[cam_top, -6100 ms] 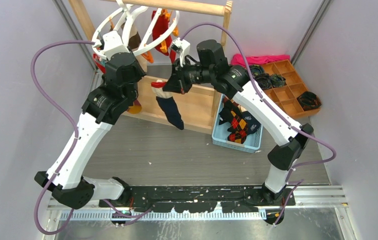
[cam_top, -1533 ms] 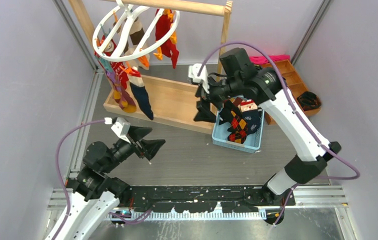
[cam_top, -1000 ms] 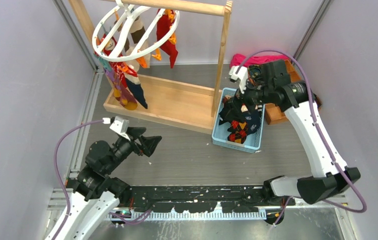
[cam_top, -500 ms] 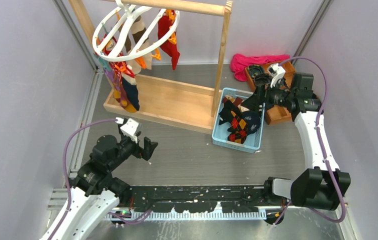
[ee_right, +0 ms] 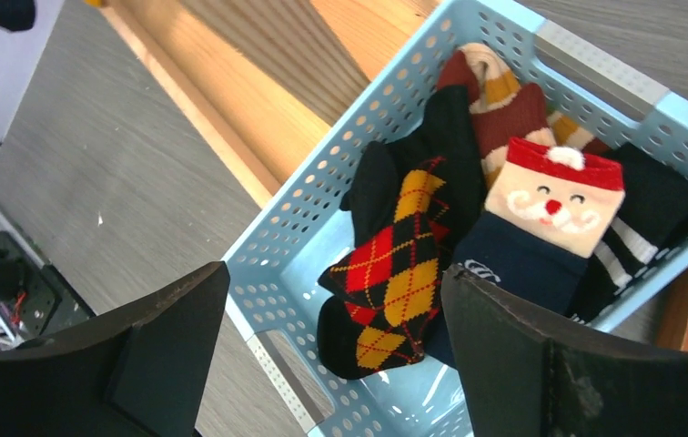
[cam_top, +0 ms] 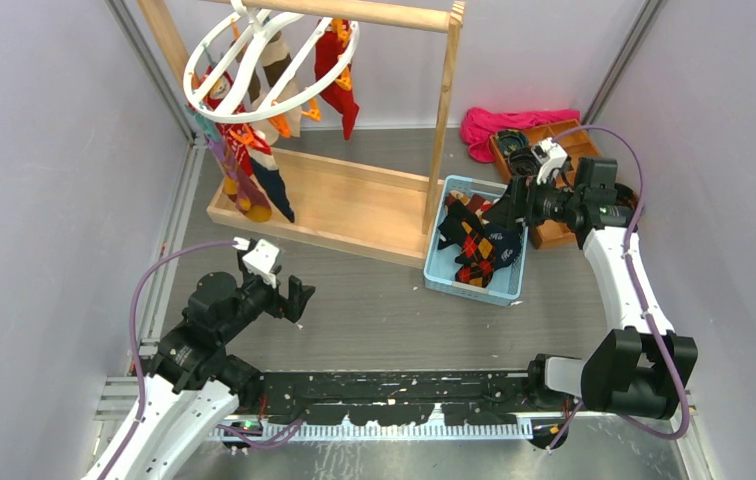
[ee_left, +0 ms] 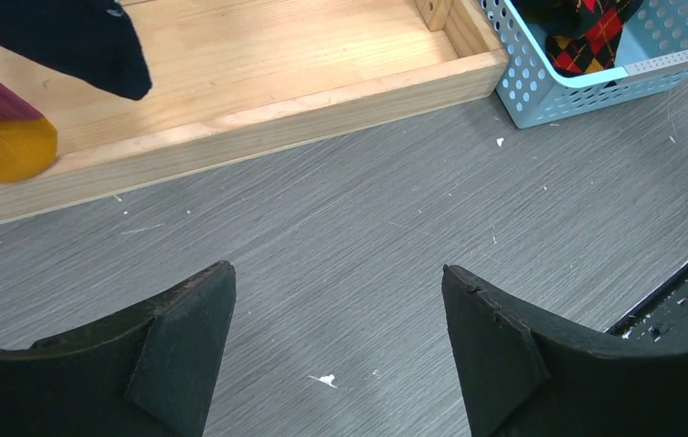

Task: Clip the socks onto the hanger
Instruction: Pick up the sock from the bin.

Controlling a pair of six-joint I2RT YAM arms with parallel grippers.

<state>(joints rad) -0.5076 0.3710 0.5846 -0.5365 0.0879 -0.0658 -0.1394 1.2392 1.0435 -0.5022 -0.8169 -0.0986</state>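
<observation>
Left tool: jaws apart, empty, above tabletop, lower left. Right tool: jaws apart, empty, over blue basket of loose socks, centre right. Hanger, upper left, carries others.

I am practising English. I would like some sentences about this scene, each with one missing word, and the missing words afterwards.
The right gripper hovers open over the light ____ basket. In it, the Santa sock lies next to a black sock with red and ____ diamonds. The left gripper, above the grey table, is not shut but ____. The white hanger hangs from a ____ rail.

Missing words: blue, yellow, open, wooden.
</observation>
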